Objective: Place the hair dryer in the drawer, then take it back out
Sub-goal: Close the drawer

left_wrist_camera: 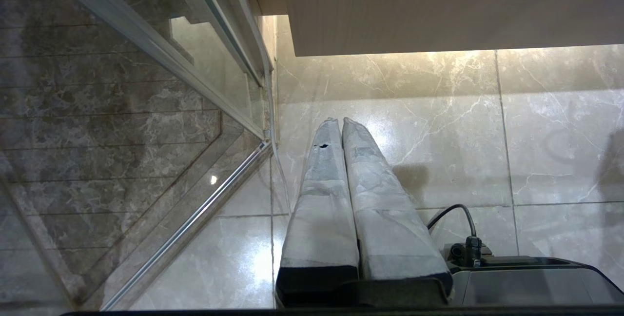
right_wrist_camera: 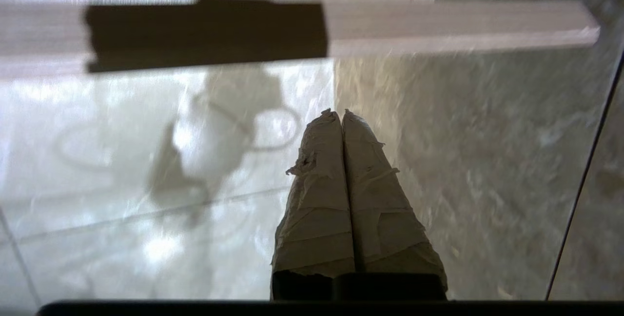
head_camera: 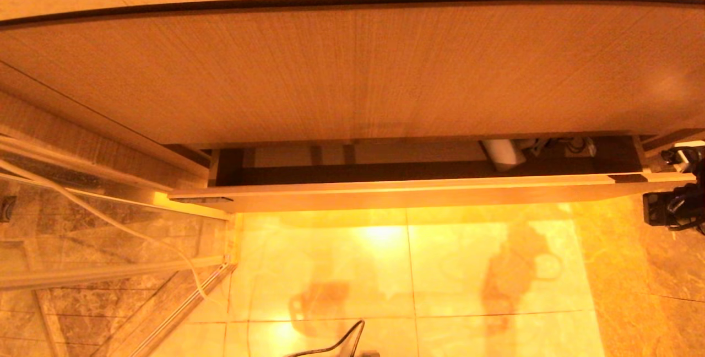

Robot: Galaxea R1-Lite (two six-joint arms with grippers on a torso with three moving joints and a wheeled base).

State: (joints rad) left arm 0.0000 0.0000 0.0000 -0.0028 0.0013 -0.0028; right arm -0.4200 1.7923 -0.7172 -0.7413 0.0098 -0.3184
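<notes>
Head view: drawer stands partly open under the tall wood panel. Hair dryer lies inside, near the right end, white barrel visible w/ cord parts beside it toward the back.

Right gripper: fingers pressed together, empty, held off the drawer's right end above the floor tiles. Left gripper: fingers pressed together, empty, low by the glass partition, parked.

Status, judged: stowing looks done, since dryer sits in drawer and neither gripper holds it. Remaining: reach in, grasp dryer, lift it out. Opening looks narrow, so drawer may need pulling out further first.
</notes>
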